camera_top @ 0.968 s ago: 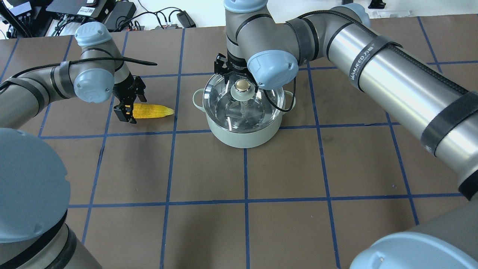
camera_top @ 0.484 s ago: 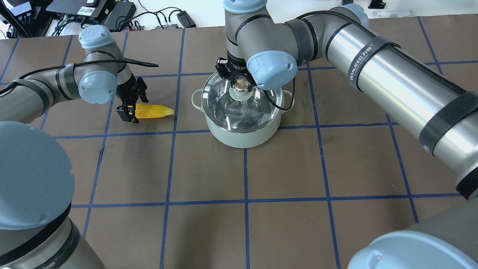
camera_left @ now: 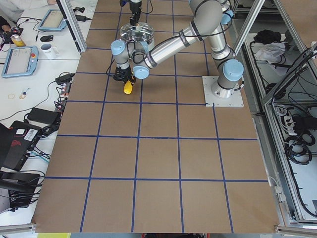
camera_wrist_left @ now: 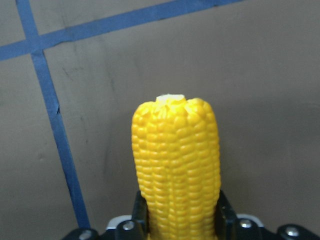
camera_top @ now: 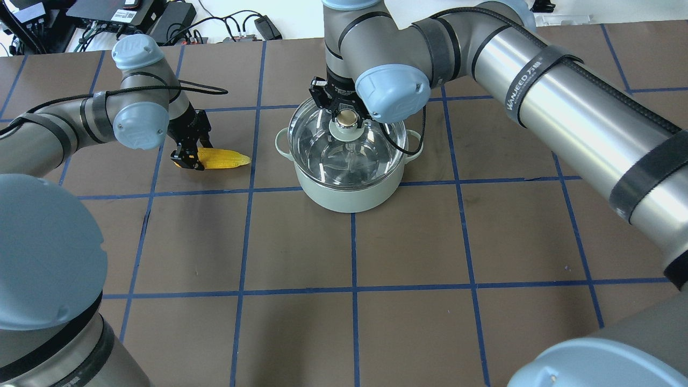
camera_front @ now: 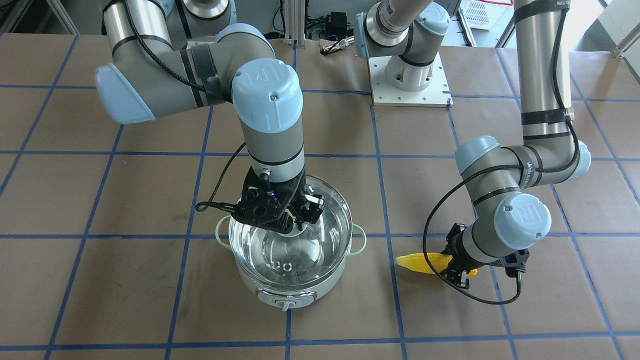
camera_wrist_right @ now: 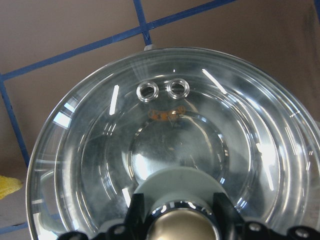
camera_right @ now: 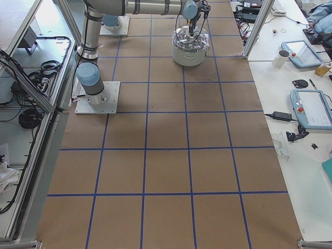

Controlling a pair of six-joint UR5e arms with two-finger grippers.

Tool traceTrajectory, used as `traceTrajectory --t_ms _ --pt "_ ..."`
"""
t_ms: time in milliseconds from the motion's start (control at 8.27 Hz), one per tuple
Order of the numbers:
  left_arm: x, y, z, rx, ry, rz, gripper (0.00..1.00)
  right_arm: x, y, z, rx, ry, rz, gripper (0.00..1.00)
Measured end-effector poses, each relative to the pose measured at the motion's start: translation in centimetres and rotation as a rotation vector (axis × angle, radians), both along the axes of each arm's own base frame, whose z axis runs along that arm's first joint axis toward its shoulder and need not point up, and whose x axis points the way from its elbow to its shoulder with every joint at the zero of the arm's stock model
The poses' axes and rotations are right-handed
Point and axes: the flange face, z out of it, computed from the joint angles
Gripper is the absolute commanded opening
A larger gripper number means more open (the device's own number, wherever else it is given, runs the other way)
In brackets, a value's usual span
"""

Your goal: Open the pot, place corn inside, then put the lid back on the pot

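The mint-green pot (camera_top: 344, 199) stands mid-table, its control knob (camera_front: 286, 303) facing away from the robot. The glass lid (camera_top: 322, 145) is over it, seemingly raised a little off the rim. My right gripper (camera_top: 348, 119) is shut on the lid's ball knob from above; the right wrist view shows the knob (camera_wrist_right: 182, 222) between the fingers and the lid's two vent holes (camera_wrist_right: 164, 90). The yellow corn (camera_top: 223, 159) lies left of the pot. My left gripper (camera_top: 189, 159) is closing on its thick end, and the corn (camera_wrist_left: 175, 165) sits between the fingers.
The brown table (camera_top: 301, 333) carries a grid of blue tape lines. Cables and electronics (camera_top: 134, 13) lie beyond its far edge. The arms' white base plate (camera_front: 409, 80) is bolted near the robot. Side benches hold tablets and a mug (camera_right: 282, 57).
My left gripper is closing on the corn's thick end. My right gripper, shut on the lid's knob, has shifted the lid slightly, seemingly upward.
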Motion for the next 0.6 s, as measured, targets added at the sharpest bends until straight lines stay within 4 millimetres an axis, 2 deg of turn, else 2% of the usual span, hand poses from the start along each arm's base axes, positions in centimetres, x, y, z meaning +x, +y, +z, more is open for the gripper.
traceTrajectory --t_ms 121,242,363,605 --pt "0.0 0.1 1.6 -0.024 -0.004 0.004 0.00 -0.7 0.5 2.1 0.004 0.006 0.005 0.31" --pt "0.0 0.3 3.9 -0.058 -0.010 0.010 0.00 -2.3 1.0 4.4 0.003 0.021 0.023 0.30" --pt "-0.2 0.8 6.9 -0.103 -0.018 0.017 0.00 -5.1 1.3 6.9 -0.004 0.052 0.045 0.30" --pt "-1.7 2.1 12.9 -0.199 -0.024 0.054 0.00 -13.1 2.0 11.2 0.021 0.117 0.104 0.27"
